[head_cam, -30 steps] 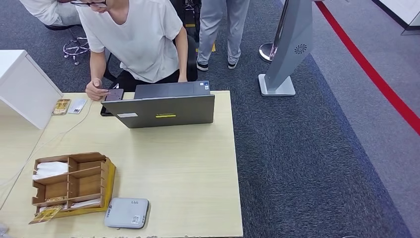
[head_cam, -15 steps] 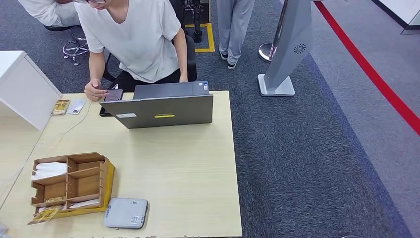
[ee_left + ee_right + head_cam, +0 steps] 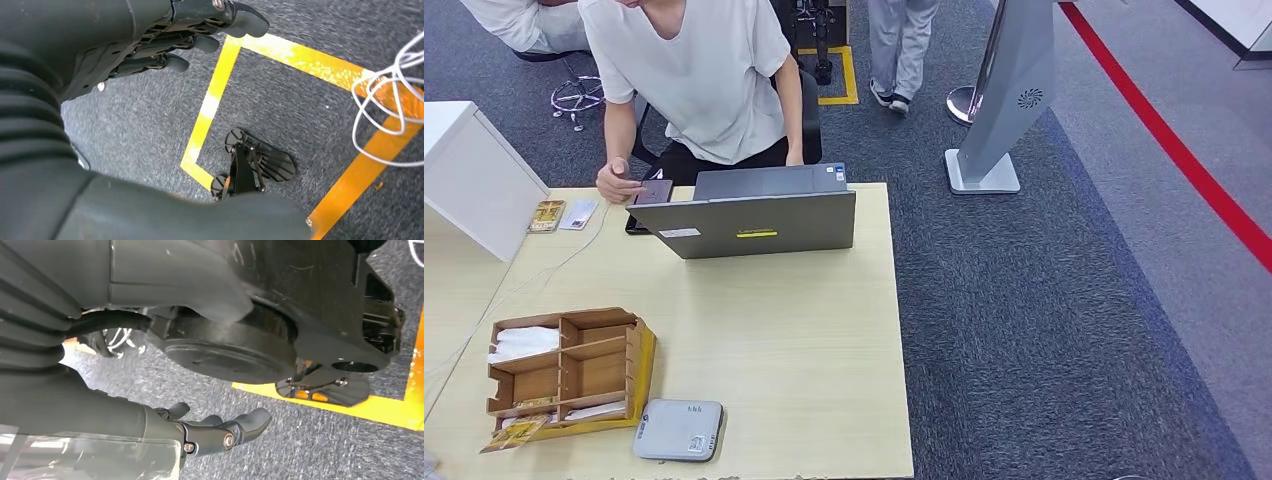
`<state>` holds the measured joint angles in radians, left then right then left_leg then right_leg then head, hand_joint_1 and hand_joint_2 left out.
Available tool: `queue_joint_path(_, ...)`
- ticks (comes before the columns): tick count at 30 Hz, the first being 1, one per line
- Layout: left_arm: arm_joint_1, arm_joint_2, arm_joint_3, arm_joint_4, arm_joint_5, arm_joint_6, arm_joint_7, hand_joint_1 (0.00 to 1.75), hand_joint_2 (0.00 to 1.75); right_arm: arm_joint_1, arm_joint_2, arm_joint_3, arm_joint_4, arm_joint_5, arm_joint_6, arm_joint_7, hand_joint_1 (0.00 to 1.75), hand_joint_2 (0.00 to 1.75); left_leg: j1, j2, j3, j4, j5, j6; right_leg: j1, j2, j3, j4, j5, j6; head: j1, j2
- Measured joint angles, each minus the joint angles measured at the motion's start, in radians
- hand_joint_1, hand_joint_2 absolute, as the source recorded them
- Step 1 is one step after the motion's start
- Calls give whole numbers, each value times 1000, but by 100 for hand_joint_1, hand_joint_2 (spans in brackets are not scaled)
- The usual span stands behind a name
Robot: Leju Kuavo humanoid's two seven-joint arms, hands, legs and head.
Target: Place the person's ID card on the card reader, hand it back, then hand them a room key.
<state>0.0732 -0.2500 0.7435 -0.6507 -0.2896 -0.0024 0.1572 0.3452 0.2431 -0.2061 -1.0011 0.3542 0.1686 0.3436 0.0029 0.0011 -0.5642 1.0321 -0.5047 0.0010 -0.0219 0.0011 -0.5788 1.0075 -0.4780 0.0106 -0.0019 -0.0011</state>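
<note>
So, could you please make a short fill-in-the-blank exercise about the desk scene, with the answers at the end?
1. The grey card reader lies right beside the wooden ____.
2. The seated person's hand rests on a dark ____.
3. The open laptop has a ____ sticker on its lid.
4. The left hand hangs over a carpet marked with ____ tape.

Answers: organizer; phone; yellow; yellow

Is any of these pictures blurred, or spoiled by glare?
Head view: even light, sharp; the laptop and card reader read clearly. Left wrist view: the yellow floor tape shines with slight glare, and the carpet is a little soft. Right wrist view: a pale translucent patch at the corner nearest the wrist.
</note>
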Motion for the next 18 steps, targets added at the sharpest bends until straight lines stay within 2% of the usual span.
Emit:
queue_joint_path(8, 25, 65, -203, 63, 84, 1, -45, 0, 0, -53, -65, 51, 160, -103, -48, -98, 0, 0, 0, 0, 0, 0, 0, 0, 0, 0, 0, 0, 0, 0, 0, 0)
queue_joint_path(12, 37, 98, -303, 91, 124, 2, -66, 175, 0, -79, -98, 77, 240, -153, -73, -145, 175, 0, 0, 0, 0, 0, 0, 0, 0, 0, 0, 0, 0, 0, 0, 0)
queue_joint_path(18, 50, 143, -434, 132, 179, 2, -96, 175, 0, -114, -144, 111, 348, -220, -105, -210, 175, 0, 0, 0, 0, 0, 0, 0, 0, 0, 0, 0, 0, 0, 0, 0)
